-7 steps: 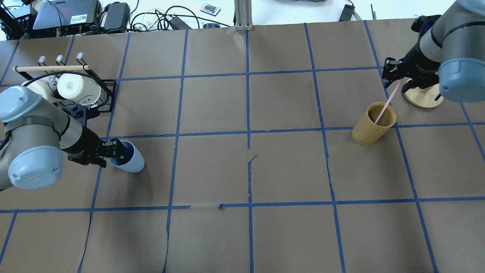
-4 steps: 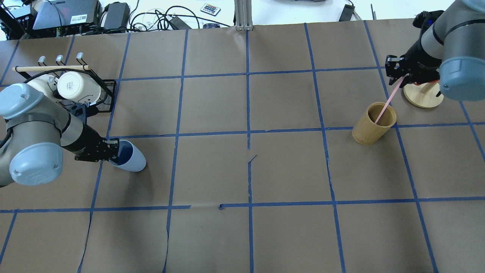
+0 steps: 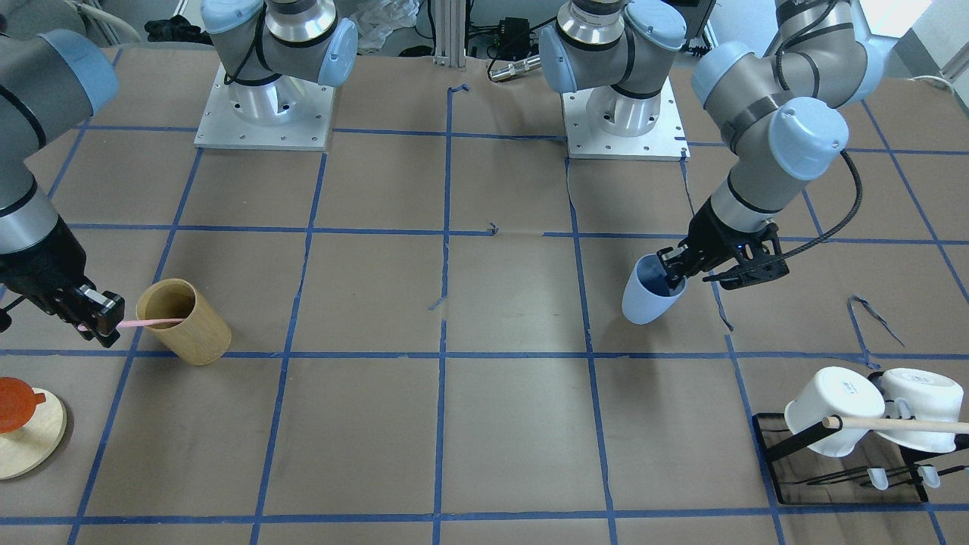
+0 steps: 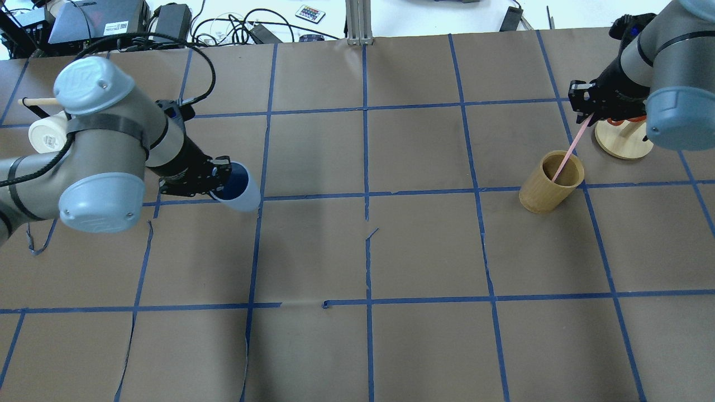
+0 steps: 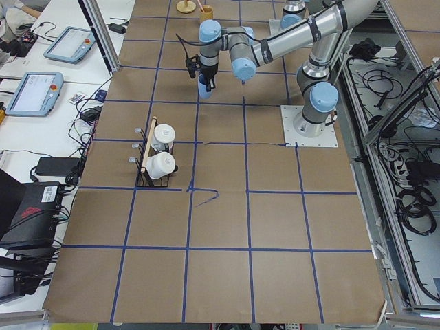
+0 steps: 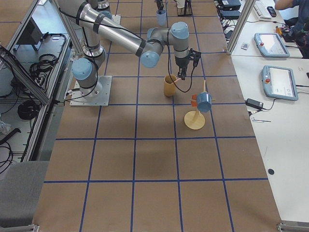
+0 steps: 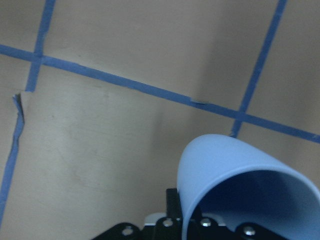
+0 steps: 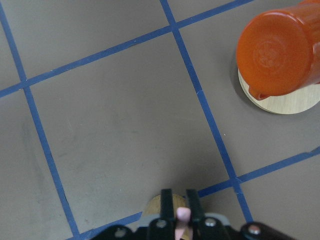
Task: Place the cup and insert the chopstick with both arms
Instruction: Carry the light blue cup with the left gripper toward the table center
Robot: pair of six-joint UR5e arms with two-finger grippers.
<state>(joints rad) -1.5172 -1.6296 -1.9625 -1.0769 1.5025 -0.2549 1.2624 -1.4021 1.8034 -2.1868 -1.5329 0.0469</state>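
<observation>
Left gripper [image 4: 222, 180] pinches the cup [image 4: 246, 195] rim, centre-left overhead. Right gripper [image 4: 587, 111], upper right, clamps the chopstick [image 4: 570, 149] dipping into the wooden cup [image 4: 540, 194].

Legible text, numbers, brands: none.

Markings present but unreadable:
- White sticker [image 4: 115, 25] with fine printed lines, on the dark box [image 4: 84, 19] at the top left of the overhead view. Too small to read.
- Small dark stamp on the base of a white mug [image 3: 829, 416] in the rack. Blurred.
- Lit screen of the nearer tablet [image 5: 31, 93] in the left side view. Content indistinct.
</observation>
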